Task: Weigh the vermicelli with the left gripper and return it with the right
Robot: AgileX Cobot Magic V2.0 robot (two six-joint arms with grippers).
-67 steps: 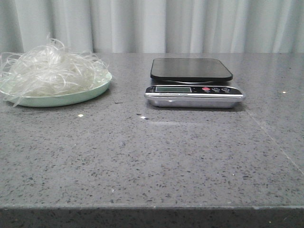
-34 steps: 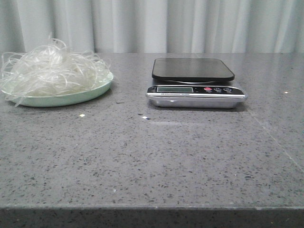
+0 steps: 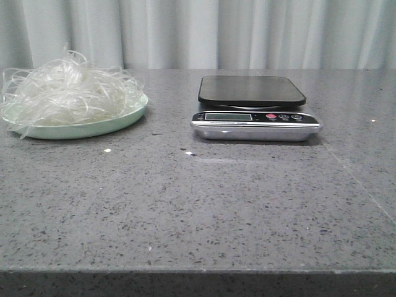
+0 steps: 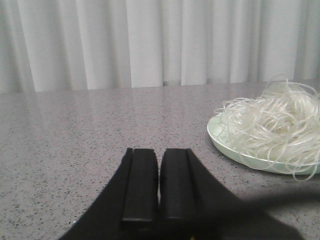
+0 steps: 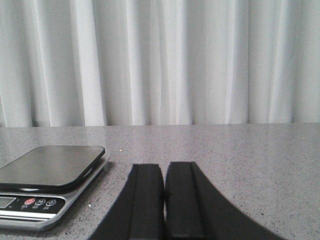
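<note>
Grey speckled stone covers the desk (image 3: 204, 204) in the front view, carrying one pile of vermicelli (image 3: 68, 90) on one pale green plate (image 3: 93, 129) at far left, and one scale (image 3: 253, 114) well apart, before white curtains (image 3: 247, 31). Left wrist view: the left end effector (image 4: 159, 187) is closed, empty, near the plate. Right wrist view: the right end effector (image 5: 165, 192) is closed, empty, beside the scale.
</note>
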